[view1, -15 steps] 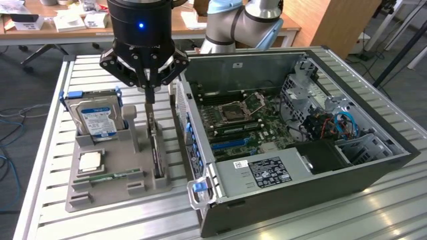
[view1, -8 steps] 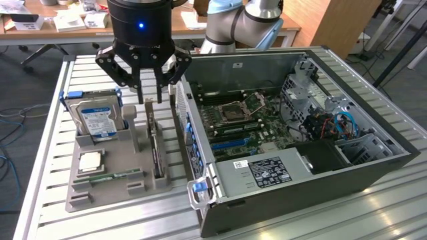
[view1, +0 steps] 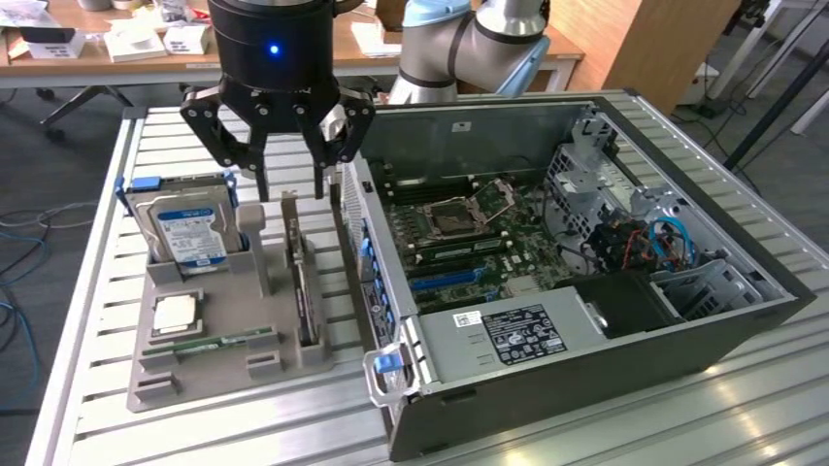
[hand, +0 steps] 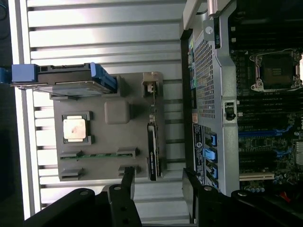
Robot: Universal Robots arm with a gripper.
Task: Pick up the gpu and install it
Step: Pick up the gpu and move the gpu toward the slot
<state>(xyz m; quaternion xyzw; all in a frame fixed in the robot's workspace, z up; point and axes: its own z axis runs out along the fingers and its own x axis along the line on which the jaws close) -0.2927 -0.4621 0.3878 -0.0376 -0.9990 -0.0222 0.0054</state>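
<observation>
The gpu [view1: 302,286] stands on its edge in a slot of the grey holder tray [view1: 227,374], a thin dark card running front to back beside the computer case. My gripper [view1: 291,192] hangs just above the card's far end, open, with nothing between its fingers. In the wrist view the gpu [hand: 152,149] is a narrow dark strip on the tray [hand: 116,142]. The two black fingertips [hand: 128,182] straddle the line of the card from above, and the gripper [hand: 159,183] touches nothing.
The open computer case [view1: 725,335] lies on the exterior view's right, with its motherboard [view1: 467,243] and blue slots exposed. The tray also holds a hard drive [view1: 188,228], a processor [view1: 175,313] and a green memory stick [view1: 220,342]. All stand on a slatted metal table [view1: 725,417].
</observation>
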